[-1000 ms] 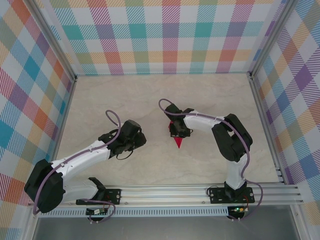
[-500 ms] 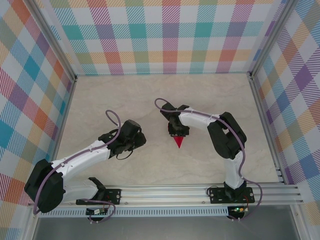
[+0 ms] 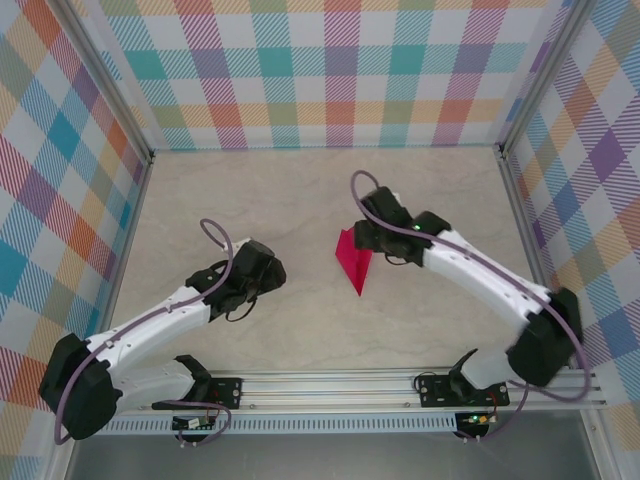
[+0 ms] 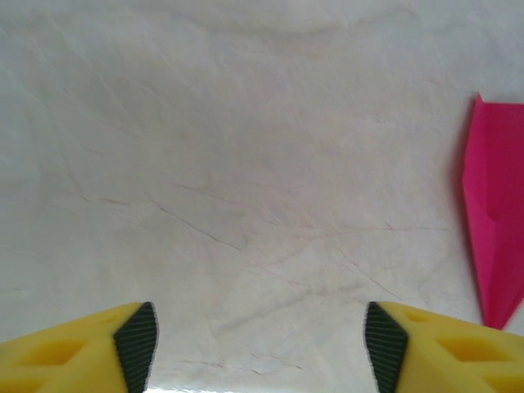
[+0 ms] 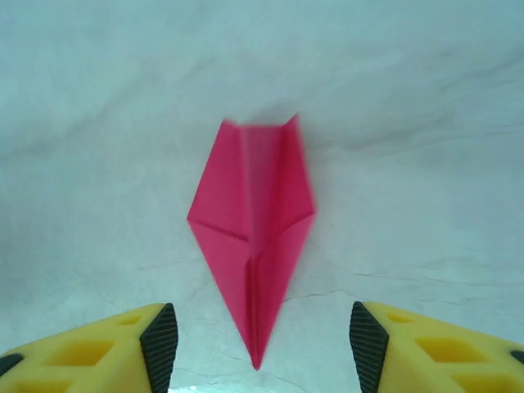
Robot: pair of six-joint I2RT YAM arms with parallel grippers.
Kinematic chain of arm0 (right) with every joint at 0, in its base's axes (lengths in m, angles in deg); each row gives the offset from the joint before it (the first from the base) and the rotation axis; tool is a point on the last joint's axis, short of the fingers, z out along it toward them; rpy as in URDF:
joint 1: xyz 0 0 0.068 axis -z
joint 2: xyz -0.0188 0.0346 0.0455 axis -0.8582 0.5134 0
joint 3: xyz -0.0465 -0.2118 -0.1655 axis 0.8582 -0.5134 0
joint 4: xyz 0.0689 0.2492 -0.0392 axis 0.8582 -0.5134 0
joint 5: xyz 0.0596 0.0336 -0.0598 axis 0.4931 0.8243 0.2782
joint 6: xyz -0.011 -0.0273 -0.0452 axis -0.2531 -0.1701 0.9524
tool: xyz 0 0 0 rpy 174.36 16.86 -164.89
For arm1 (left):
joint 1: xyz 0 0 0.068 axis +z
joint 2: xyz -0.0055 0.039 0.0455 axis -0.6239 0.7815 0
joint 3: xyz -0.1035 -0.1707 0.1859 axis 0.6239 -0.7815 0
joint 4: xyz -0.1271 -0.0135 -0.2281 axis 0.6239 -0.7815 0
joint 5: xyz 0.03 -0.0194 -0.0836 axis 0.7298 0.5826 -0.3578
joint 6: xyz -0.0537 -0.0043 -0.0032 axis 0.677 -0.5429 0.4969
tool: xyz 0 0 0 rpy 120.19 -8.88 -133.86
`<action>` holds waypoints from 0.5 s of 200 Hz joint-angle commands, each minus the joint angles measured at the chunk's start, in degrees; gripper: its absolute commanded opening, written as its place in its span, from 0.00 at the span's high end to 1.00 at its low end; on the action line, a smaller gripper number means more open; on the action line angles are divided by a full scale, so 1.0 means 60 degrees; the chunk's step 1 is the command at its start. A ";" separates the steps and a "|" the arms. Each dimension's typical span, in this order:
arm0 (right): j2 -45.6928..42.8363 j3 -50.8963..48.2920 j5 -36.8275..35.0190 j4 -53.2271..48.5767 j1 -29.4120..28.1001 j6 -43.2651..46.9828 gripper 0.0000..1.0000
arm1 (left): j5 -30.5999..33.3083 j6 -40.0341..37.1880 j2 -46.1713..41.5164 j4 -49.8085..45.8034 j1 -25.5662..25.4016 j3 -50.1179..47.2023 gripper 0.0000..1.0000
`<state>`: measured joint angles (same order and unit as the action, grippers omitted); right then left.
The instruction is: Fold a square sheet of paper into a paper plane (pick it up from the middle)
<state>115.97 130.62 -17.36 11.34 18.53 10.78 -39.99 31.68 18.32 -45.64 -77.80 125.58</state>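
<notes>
A pale, marble-patterned table (image 3: pixel 300 200) seen from above, with two white robot arms reaching in from its near edge. A pink paper plane (image 3: pixel 353 262) lies flat on the table near the middle – a slim dart with its sharp nose pointing toward the near edge and its blunt tail away.

The right gripper (image 3: pixel 368 235) is just beside the plane's tail. From the right wrist camera, the plane (image 5: pixel 252 237) lies on the table with a centre crease and two small wings folded in, its nose falling between the two yellow fingers. The right gripper (image 5: pixel 259 344) stands wide apart and holds nothing; neither dark pad touches the paper.

The left gripper (image 3: pixel 255 270) sits to the left of the plane, well apart from it. In the left wrist view the left gripper (image 4: pixel 260 348) is also spread wide over bare table – nothing between its fingers – with the plane (image 4: pixel 495 221) at the right edge of the picture.
</notes>
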 commanded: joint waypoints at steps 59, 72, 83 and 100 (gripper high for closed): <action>-0.3285 -0.5900 -0.2247 0.5507 0.4286 0.2979 0.00 | 0.5142 -0.2735 -0.0643 0.1028 0.1381 -0.0419 0.00; -0.2553 -0.6074 -0.1603 0.5968 0.4905 0.2943 0.00 | 0.5382 -0.3417 -0.0588 0.2041 0.1727 -0.0754 0.00; -0.1964 -0.6142 -0.1331 0.6450 0.5160 0.3095 0.00 | 0.5483 -0.3875 -0.0500 0.3069 0.2049 -0.1067 0.00; -0.1198 -0.6463 -0.0726 0.7811 0.5408 0.3675 0.00 | 0.5532 -0.4507 -0.0238 0.4357 0.2513 -0.1644 0.00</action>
<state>104.53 93.42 -28.44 42.75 49.27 27.37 -11.44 13.67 15.10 -33.57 -66.17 119.67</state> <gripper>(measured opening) 0.999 0.999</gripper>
